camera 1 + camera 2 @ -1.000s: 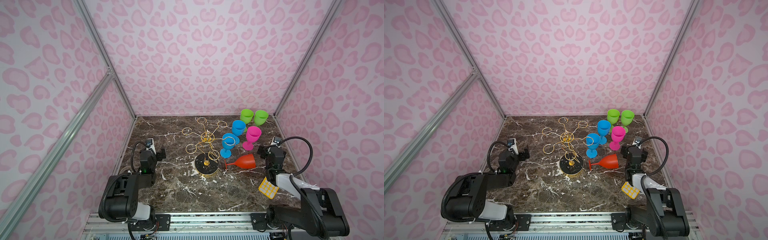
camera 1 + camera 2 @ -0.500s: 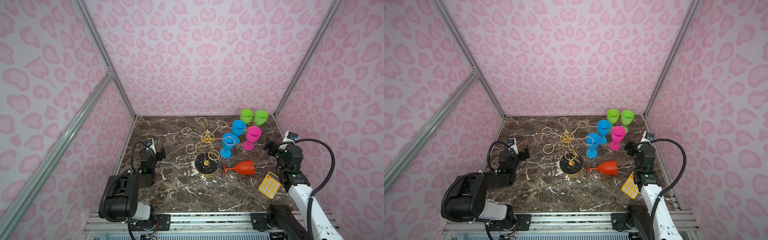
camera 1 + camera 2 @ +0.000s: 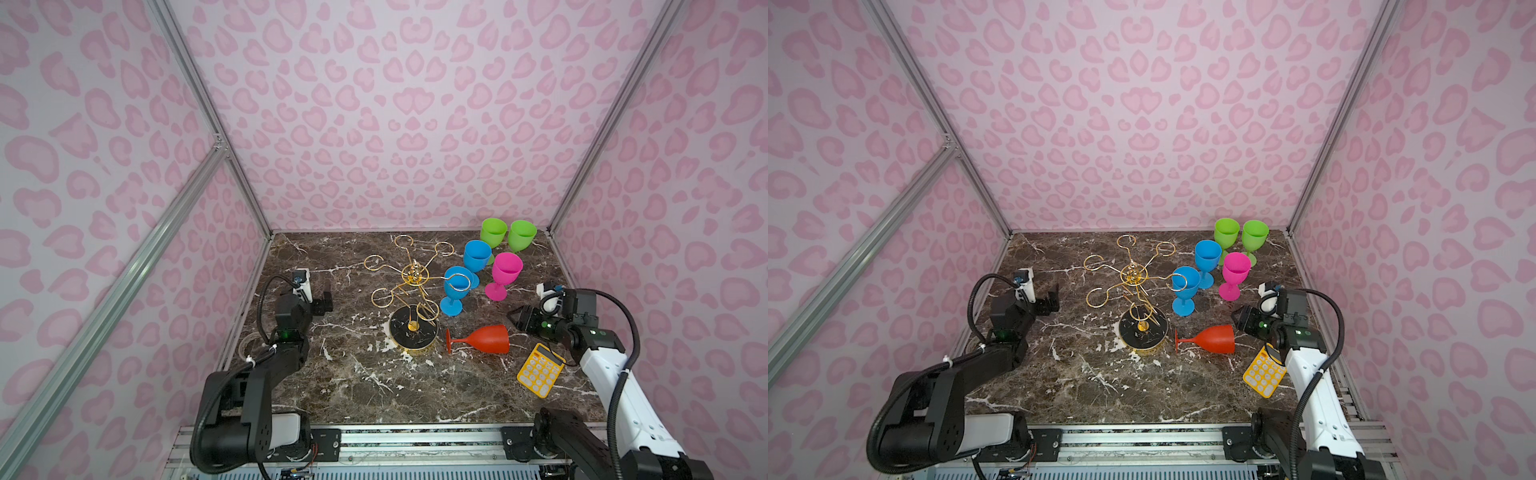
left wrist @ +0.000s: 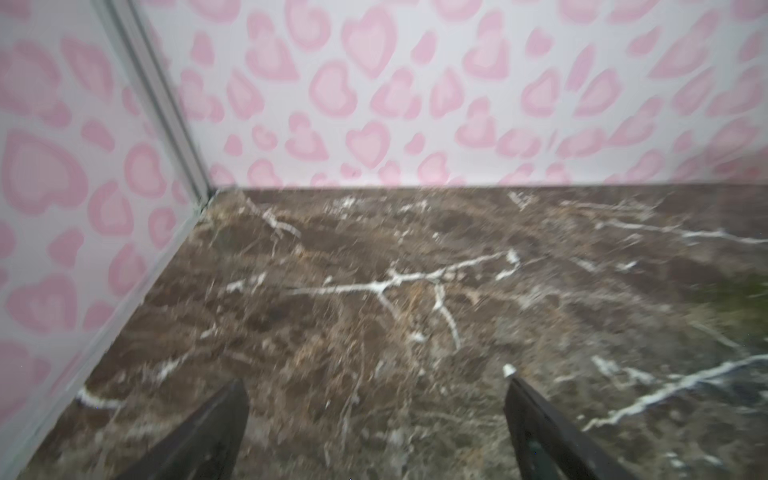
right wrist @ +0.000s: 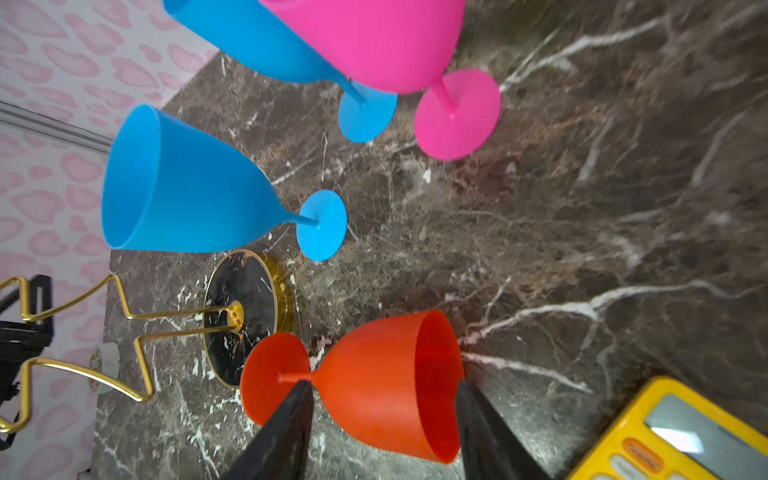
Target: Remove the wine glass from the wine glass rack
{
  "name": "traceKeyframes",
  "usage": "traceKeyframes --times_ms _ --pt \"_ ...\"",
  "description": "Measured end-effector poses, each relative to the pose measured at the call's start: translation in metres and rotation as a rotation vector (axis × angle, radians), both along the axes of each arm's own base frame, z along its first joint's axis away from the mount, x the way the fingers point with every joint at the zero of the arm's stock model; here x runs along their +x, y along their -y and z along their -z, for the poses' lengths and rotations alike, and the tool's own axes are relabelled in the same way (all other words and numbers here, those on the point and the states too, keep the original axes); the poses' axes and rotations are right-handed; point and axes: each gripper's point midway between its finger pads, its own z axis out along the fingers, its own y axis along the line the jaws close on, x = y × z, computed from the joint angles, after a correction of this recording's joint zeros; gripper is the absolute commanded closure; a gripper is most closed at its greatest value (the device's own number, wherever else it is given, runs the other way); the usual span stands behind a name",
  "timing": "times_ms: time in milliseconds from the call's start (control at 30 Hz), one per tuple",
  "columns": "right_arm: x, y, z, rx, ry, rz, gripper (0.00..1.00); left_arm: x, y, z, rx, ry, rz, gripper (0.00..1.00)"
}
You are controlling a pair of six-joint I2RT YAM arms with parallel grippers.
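Pointing at the open mouth of the red plastic wine glass point(image 5: 374, 386), the right gripper point(image 5: 383, 384) has its two black fingers partly apart and holds nothing; I cannot tell if it touches the rim. That glass lies on its side on the brown marble table point(image 3: 374, 390), off the thin gold wire rack point(image 3: 415, 274), its foot just beside the rack's round black base point(image 3: 413, 330). Two blue plastic glasses point(image 3: 456, 286), a pink plastic glass point(image 3: 506, 270) and two green plastic glasses point(image 3: 493, 232) stand upright on that same side of the rack. A yellow calculator point(image 3: 540, 370) lies farther from the rack than the red glass. On the rack's other side, the left gripper point(image 4: 374, 376) is wide open, holding nothing.
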Motion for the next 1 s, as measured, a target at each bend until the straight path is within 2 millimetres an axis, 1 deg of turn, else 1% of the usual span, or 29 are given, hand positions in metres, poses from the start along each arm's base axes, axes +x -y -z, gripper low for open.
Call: traceKeyframes --times_ms 33,100,233,400,533,633,900,1000 --pt "-0.001 -0.002 0.007 0.02 -0.036 -0.005 0.49 -0.002 0.002 -0.01 -0.001 0.028 0.01 0.03" --pt "-0.004 -0.005 0.018 0.058 -0.097 -0.019 0.49 -0.004 0.001 -0.017 -0.004 0.043 0.005 0.03" --pt "-0.011 -0.008 0.03 0.123 -0.149 -0.018 0.5 -0.003 -0.002 -0.014 -0.01 0.013 -0.01 0.03" --pt "-0.016 -0.007 0.036 0.178 -0.169 0.0 0.5 -0.004 -0.001 -0.017 -0.019 0.012 -0.004 0.03" --pt "-0.026 -0.016 0.049 0.243 -0.207 0.004 0.5 -0.004 -0.001 -0.016 -0.022 0.008 -0.004 0.03" --pt "-0.025 -0.019 0.05 0.277 -0.198 0.01 0.5 -0.005 0.0 -0.018 -0.029 0.012 -0.005 0.03" --pt "-0.011 -0.024 0.041 0.331 -0.12 -0.013 0.5 -0.005 0.0 -0.018 -0.029 0.012 -0.005 0.03" --pt "-0.006 -0.026 0.042 0.34 -0.108 -0.027 0.49 -0.005 0.0 -0.018 -0.029 0.012 -0.005 0.03"
